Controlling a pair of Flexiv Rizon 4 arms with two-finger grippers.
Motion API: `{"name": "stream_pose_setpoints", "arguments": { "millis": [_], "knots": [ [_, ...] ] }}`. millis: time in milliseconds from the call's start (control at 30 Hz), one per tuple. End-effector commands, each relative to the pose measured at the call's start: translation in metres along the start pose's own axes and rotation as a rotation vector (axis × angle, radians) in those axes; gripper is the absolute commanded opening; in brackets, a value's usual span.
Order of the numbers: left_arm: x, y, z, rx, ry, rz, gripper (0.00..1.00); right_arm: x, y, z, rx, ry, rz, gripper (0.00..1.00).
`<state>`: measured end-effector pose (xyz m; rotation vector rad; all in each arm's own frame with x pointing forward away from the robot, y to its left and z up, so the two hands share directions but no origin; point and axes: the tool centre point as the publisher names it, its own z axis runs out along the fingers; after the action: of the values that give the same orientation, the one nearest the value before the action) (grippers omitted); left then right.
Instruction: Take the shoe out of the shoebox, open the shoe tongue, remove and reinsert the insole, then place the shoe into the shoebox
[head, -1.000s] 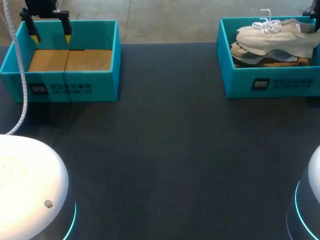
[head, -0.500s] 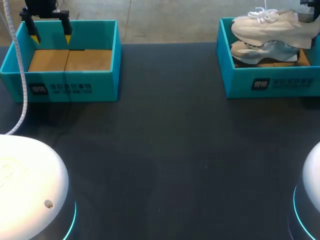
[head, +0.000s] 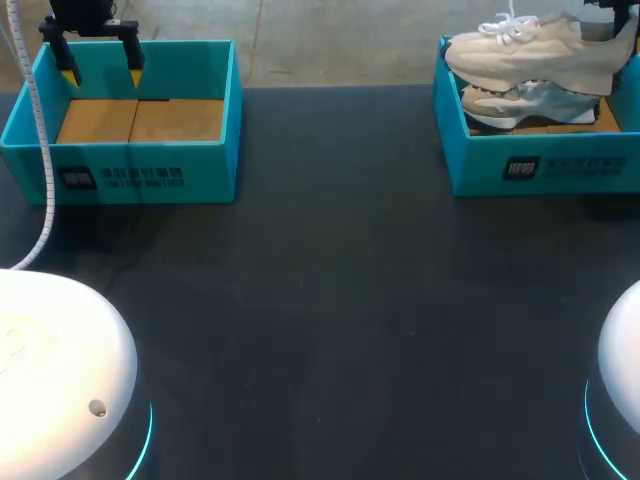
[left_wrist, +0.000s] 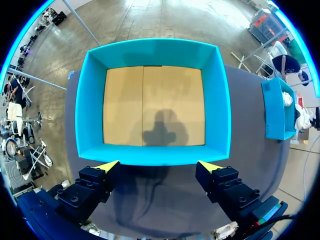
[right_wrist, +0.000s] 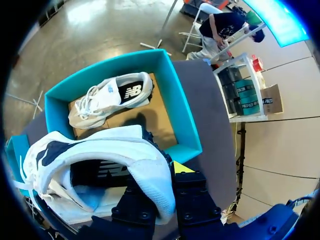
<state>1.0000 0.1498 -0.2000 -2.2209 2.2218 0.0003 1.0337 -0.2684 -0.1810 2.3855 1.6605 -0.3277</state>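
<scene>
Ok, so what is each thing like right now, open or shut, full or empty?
Left shoebox: open, empty.
Right shoebox: open, second shoe lying inside.
Held shoe: up in the air over right shoebox.
Left tool: open, holding nothing.
Right tool: shut on held shoe.

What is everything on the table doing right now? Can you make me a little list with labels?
left shoebox: teal, open, only its brown cardboard floor showing inside
left gripper: open, above the left shoebox, holding nothing
right shoebox: teal, open
held shoe: cream sneaker, up in the air over the right shoebox
right gripper: shut on the held shoe
second shoe: lying inside the right shoebox, under the held shoe
table: dark, both boxes at its far side
</scene>
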Motion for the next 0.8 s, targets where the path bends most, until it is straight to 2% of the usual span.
{"name": "stream_pose_setpoints", "arguments": {
  "millis": [33,733,800],
  "knots": [
    [-0.0001,0.0,0.0,0.0,0.0,0.0,1.0,0.0012,0.0021,-0.0026,0.006,-0.003,0.001,0.0],
    [-0.0001,0.0,0.0,0.0,0.0,0.0,1.0,0.0012,0.0021,-0.0026,0.006,-0.003,0.001,0.0],
    [-0.0001,0.0,0.0,0.0,0.0,0.0,1.0,0.0041,-0.0045,-0.0036,0.006,-0.01,0.001,0.0]
  ]
}}
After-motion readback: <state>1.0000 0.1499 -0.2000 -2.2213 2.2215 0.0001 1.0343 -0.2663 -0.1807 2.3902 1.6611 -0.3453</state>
